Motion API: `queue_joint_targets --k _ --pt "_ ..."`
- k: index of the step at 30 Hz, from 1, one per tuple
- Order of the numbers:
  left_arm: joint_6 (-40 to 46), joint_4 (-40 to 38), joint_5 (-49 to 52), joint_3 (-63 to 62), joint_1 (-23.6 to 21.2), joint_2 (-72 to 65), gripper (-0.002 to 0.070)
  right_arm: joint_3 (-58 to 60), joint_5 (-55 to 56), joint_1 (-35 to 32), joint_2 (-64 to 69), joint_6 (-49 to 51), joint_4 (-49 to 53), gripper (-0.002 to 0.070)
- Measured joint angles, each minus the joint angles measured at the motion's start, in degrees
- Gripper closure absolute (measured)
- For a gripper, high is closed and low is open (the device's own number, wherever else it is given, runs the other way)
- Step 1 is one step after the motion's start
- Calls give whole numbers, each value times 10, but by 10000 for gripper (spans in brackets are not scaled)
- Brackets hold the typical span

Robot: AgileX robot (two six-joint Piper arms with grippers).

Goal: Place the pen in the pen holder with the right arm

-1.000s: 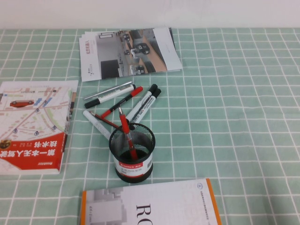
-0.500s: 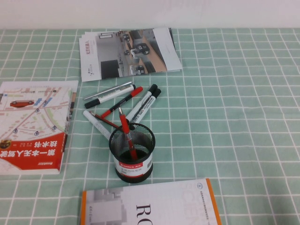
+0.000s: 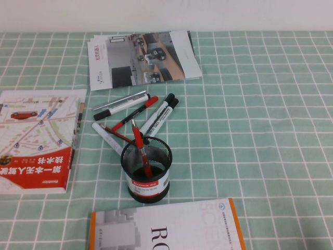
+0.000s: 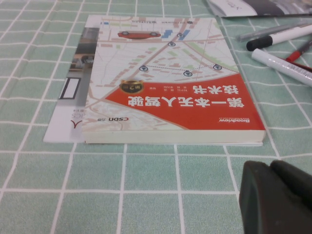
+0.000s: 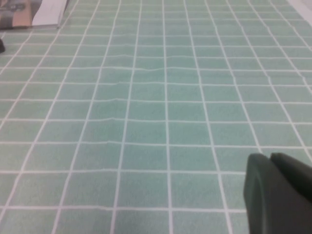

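we see the pen (image 3: 140,150) already standing in the pen holder (image 3: 146,169), tip end up and leaning out over the rim toward the loose markers (image 3: 158,115) on the cloth. so the placing looks done, by our reading, and the step in hand is only to keep clear and park.

our right gripper (image 5: 280,195) shows only in its own wrist view, as a dark block low over bare green checked cloth (image 5: 165,97). the two fingers lie pressed side by side with a thin seam between them, so we judge it closed and holding nothing. the holder and pen are not in that view at all; they sit well apart from the right gripper, off toward the robot's left. neither arm appears in the high view.

our left gripper (image 4: 278,197) hangs over the cloth just short of the red and white book (image 4: 170,87), which lies ahead of it. its fingers also meet along a narrow seam, empty.

to do this well, we would keep the right arm low-risk: no sweep back toward the holder, since the leaning pen could be knocked and tip the light cup. we leave the other pens alone.
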State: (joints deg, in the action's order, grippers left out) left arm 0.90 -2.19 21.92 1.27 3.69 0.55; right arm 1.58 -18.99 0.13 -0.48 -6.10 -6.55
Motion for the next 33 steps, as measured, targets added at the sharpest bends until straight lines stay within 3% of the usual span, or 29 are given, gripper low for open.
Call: queue_joint_targets --k 33 --pt "0 0 0 0 0 0 679 1 -7 -1 0 -20 -27 695"
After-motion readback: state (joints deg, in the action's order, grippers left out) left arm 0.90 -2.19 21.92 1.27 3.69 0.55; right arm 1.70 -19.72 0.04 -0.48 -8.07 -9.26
